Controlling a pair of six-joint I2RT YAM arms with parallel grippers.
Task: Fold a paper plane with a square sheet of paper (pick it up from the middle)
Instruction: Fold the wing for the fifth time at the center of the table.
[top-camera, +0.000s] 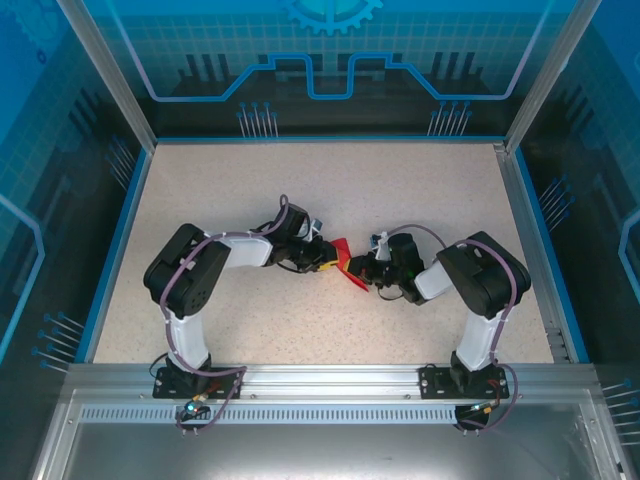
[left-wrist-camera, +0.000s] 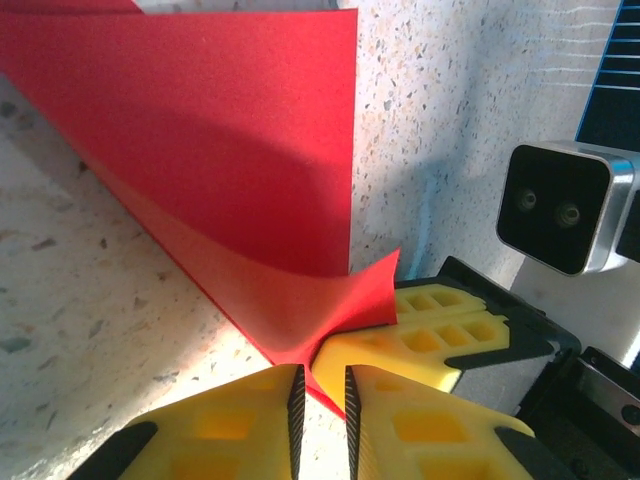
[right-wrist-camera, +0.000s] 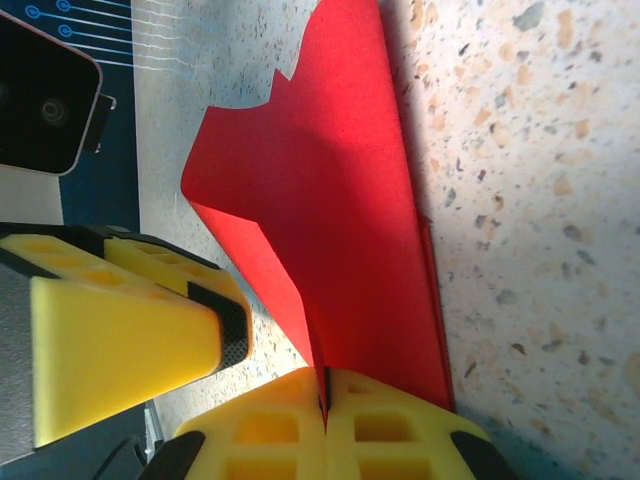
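Now: right tool (right-wrist-camera: 325, 385) clamped on red paper (right-wrist-camera: 330, 200); left tool (left-wrist-camera: 323, 388) narrowly ajar at edge.

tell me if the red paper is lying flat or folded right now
Folded, not flat: the red paper stands up off the table in doubled layers, pinched in the shut right gripper.

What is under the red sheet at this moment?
Speckled table shows in shadow beneath the raised curl of the red sheet. Where the sheet rests on the table, anything below is covered. The right pincer clamps one edge.
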